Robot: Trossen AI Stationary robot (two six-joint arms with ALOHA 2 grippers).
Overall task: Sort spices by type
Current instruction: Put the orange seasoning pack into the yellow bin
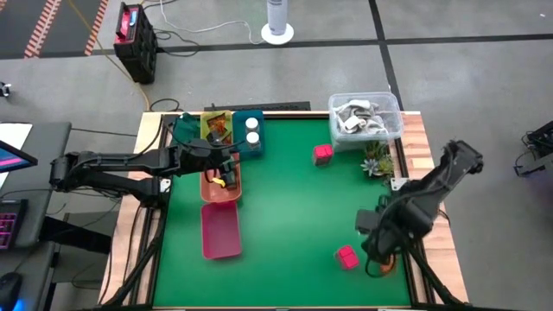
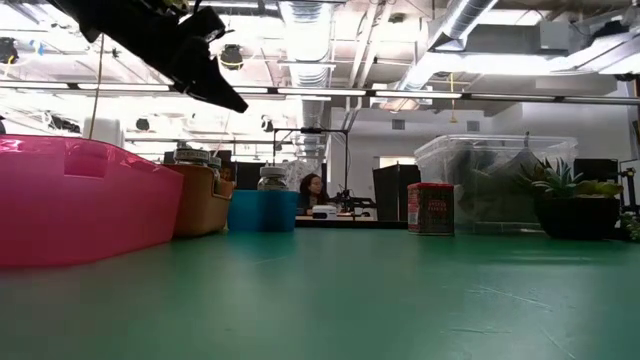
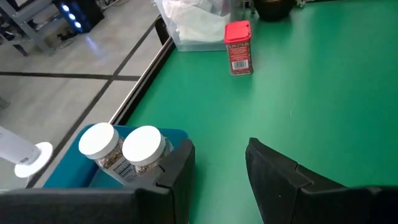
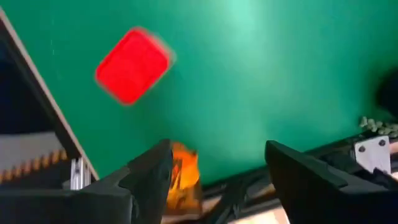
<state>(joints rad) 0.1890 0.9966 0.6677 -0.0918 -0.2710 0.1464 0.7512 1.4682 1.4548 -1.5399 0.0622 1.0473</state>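
Green bench (image 1: 285,216): right gripper (image 1: 378,250), jaws wide, is hovering just beside pink block (image 1: 346,257); left gripper (image 1: 226,164) is gaping over trays.

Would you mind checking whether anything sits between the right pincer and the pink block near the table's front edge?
Nothing visible does: the right pincer, open, hovers beside the pink block, with only bare green mat between them.

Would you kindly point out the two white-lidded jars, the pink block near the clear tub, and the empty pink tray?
white-lidded jars (image 3: 145,147): left wrist view, one jar's lid top.
pink block (image 1: 322,154): high view, its top face.
pink tray (image 1: 220,231): high view, its bare floor.
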